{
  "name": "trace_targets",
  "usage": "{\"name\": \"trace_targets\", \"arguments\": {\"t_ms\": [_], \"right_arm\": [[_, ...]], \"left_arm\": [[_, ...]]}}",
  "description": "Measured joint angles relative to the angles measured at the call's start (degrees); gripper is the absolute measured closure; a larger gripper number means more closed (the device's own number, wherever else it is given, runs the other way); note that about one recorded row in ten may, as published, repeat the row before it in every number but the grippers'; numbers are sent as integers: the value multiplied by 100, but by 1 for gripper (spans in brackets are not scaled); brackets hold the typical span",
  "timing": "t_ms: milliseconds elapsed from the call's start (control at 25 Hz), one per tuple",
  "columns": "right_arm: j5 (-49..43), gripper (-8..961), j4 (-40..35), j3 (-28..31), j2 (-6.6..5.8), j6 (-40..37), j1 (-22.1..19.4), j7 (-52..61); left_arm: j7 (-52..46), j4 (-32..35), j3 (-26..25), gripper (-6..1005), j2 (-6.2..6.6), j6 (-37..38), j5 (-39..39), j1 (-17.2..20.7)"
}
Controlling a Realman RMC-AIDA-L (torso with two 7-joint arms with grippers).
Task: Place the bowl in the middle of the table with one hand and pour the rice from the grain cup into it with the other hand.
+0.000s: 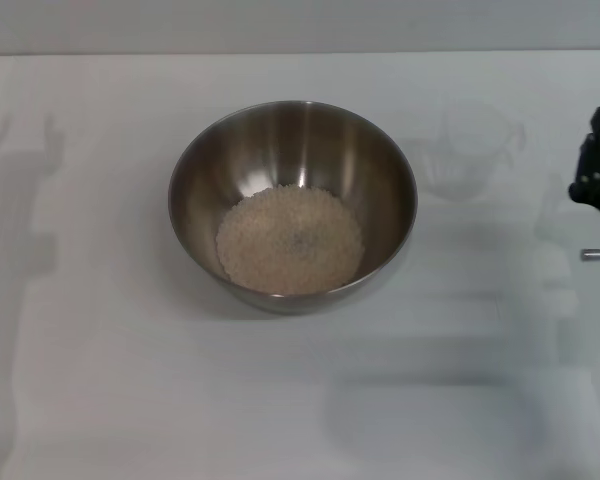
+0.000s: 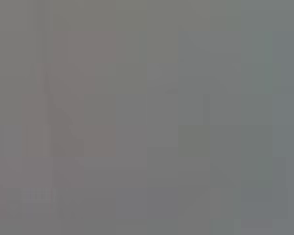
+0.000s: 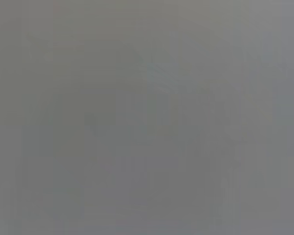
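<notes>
White table (image 1: 100, 400), bowl (image 1: 210, 170) at its middle holding rice (image 1: 289, 238), cup (image 1: 472, 150) faint toward far right corner, right gripper (image 1: 598, 165) at right edge just beside cup, well apart from bowl.

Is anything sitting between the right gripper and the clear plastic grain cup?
Nothing visible. The transparent plastic grain cup stands on the white table right of the steel bowl, with bare tabletop between it and the right gripper at the edge.
</notes>
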Motion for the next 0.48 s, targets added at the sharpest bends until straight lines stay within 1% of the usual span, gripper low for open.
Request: {"name": "trace_targets", "arguments": {"t_ms": [280, 480], "right_arm": [[8, 764, -198, 38, -4, -576, -367, 6], [42, 764, -319, 48, 12, -661, -511, 58]], "left_arm": [[-2, 65, -21, 428, 18, 6, 1, 128], [28, 295, 6, 428, 13, 72, 3, 83]]}}
